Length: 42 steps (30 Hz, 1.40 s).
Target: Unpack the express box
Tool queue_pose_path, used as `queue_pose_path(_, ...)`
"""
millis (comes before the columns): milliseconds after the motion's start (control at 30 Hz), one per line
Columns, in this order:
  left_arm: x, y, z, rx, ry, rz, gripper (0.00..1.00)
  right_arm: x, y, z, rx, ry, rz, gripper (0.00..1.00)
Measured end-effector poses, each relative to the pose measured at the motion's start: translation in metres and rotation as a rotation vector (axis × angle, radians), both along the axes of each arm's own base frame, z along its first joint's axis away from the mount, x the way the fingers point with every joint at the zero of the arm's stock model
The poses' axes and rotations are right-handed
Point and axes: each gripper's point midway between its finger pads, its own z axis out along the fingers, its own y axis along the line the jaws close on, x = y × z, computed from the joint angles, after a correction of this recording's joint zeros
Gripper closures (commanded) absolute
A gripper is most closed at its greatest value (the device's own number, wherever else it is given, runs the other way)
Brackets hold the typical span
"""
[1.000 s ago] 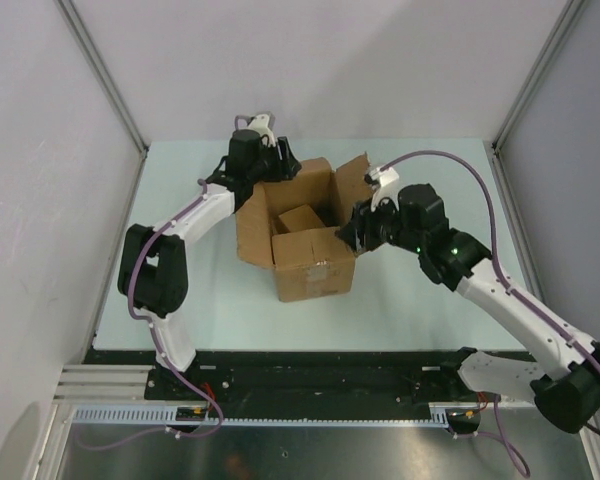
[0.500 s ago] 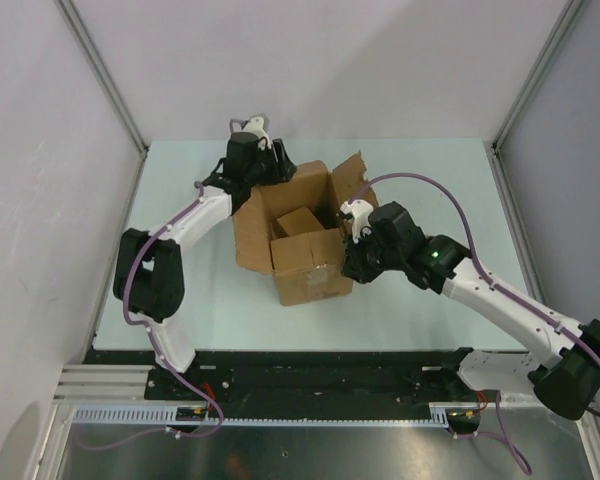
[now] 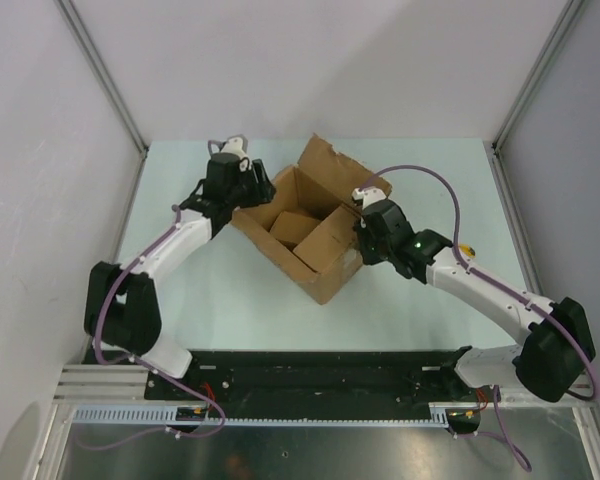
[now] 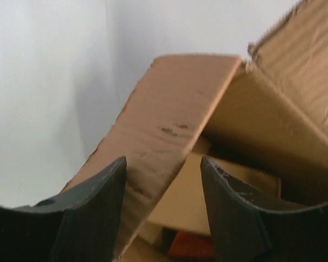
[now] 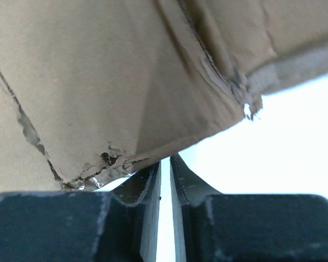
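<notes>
Turned since a moment ago, the express box (image 3: 325,255) now sits slanted in the middle of the table (image 3: 210,300), and the right gripper (image 5: 165,159) has squeezed shut. Its tips touch the torn edge of a flap on the box's right side. The left gripper (image 4: 163,164) is spread wide, with the far-left flap between its fingers. Table shows on every side of the box. Both arms reach forward with bent elbows.
</notes>
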Motion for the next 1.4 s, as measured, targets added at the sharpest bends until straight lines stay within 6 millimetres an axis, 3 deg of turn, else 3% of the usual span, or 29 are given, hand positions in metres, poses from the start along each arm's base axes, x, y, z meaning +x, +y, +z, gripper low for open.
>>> queue_pose_path(133,-0.025,0.010,-0.002,0.009,0.022,0.002,0.38,0.006,-0.005,0.017,0.012,-0.072,-0.025,0.71)
queue_pose_path(333,-0.046,0.018,-0.004,0.032,0.034,-0.009,0.36,0.008,0.008,0.067,0.083,-0.198,0.005,0.70)
queue_pose_path(467,-0.067,0.008,-0.007,0.016,0.068,-0.063,0.32,0.033,0.058,0.119,0.163,-0.266,0.041,0.73)
queue_pose_path(567,-0.077,0.003,-0.010,0.011,0.099,-0.087,0.34,0.045,0.089,0.140,0.174,-0.302,0.043,0.71)
queue_pose_path(733,-0.084,0.006,-0.020,0.030,0.153,-0.088,0.46,0.043,0.113,0.117,0.093,-0.245,0.074,0.68)
queue_pose_path(867,-0.087,0.008,-0.029,0.048,0.190,-0.084,0.72,0.049,0.130,0.106,0.039,-0.184,0.079,0.73)
queue_pose_path(1067,-0.090,0.005,-0.026,0.077,0.188,-0.108,0.94,0.059,0.147,0.079,-0.069,-0.062,0.040,0.76)
queue_pose_path(1233,-0.090,0.014,-0.027,0.111,0.203,-0.068,0.98,0.053,0.140,0.042,-0.224,0.047,-0.018,0.78)
queue_pose_path(1400,-0.090,0.015,-0.027,0.117,0.202,-0.064,0.98,0.043,0.115,0.018,-0.366,0.110,-0.082,0.78)
